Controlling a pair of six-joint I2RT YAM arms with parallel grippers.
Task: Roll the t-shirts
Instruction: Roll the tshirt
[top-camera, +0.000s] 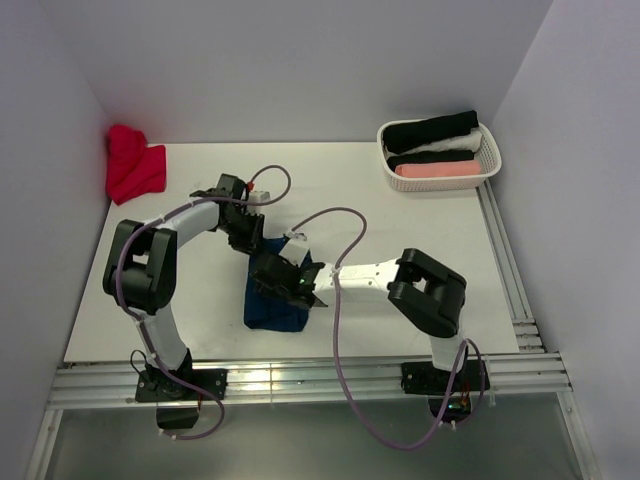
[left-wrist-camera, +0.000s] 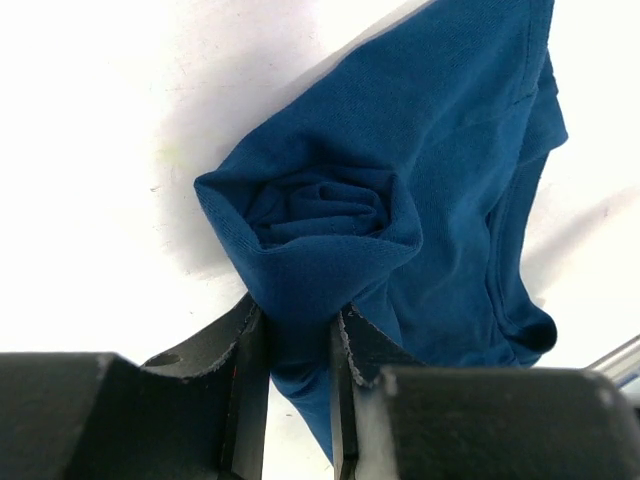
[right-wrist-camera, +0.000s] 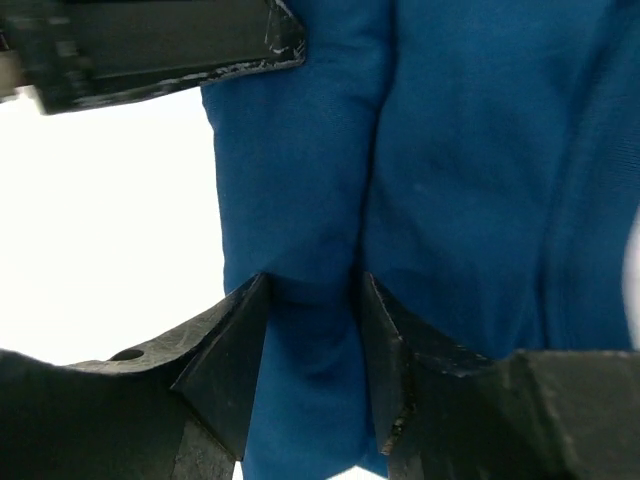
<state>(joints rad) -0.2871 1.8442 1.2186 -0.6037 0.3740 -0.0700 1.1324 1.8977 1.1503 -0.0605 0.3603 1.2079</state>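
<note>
Top external view, big to small: white tabletop (top-camera: 400, 220), then a white plastic lattice basket (top-camera: 492, 150) at the far right corner. It holds four rolled cloth t-shirts: two black rolls (top-camera: 432, 130), white roll (top-camera: 445, 152), pink roll (top-camera: 435, 170). Those count as done.

Crumpled red cloth t-shirt (top-camera: 133, 165) sits in the far left corner, well apart from both arms, not rolled.

Navy blue cloth t-shirt (top-camera: 275, 310) lies mid-table between the two arms, folded into a mostly flat rectangle. Left wrist view shows a pinched fold at its end, but no roll is formed yet; it looks loose and a tail of cloth hangs out beside it.

Left gripper (left-wrist-camera: 298, 330): jaws closed onto that fold, cloth pinched between them.

Right gripper (right-wrist-camera: 315, 300): jaws partway apart, astride a ridge of the same shirt. Can't tell if they press it or only flank it.

Judgement: navy one is at the very start of rolling; it needs rolling up and probably a trip to the basket. Red one comes after that.
</note>
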